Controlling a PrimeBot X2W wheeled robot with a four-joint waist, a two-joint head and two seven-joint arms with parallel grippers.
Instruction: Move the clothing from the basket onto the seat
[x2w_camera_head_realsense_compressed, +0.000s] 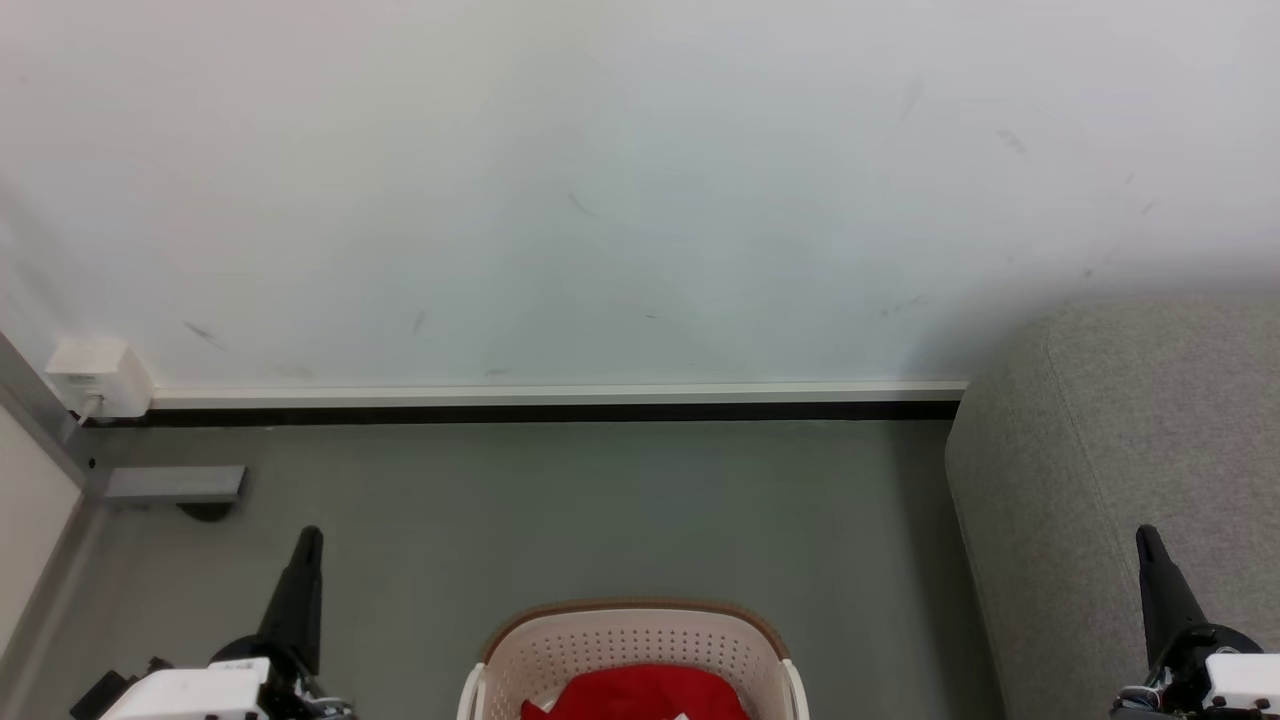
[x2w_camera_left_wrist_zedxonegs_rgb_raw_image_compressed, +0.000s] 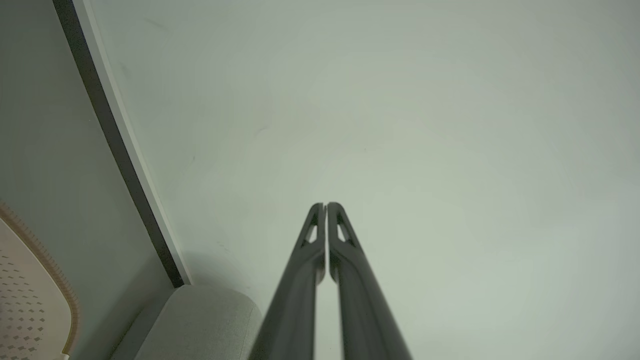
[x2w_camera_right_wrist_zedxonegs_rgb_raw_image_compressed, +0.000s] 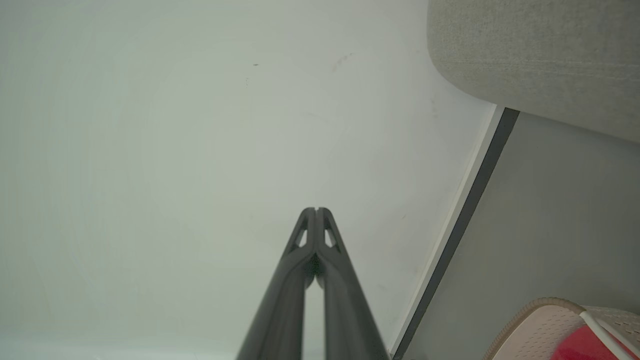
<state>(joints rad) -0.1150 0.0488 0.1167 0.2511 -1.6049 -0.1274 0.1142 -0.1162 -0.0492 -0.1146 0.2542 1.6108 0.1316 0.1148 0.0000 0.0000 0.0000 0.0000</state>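
Observation:
The red clothing lies inside the cream perforated basket with a brown rim, on the floor at the bottom centre of the head view. The light-grey seat fills the right side. My left gripper stands shut at the lower left, left of the basket, fingers pointing up at the wall. My right gripper stands shut at the lower right, in front of the seat. The left wrist view shows its gripper shut, the basket rim and the seat. The right wrist view shows its gripper shut, the basket, the clothing and the seat.
A white wall with a white-and-black baseboard runs behind the basket. A white wall box and a grey metal bracket sit at the left corner. Grey floor lies between the basket and the wall.

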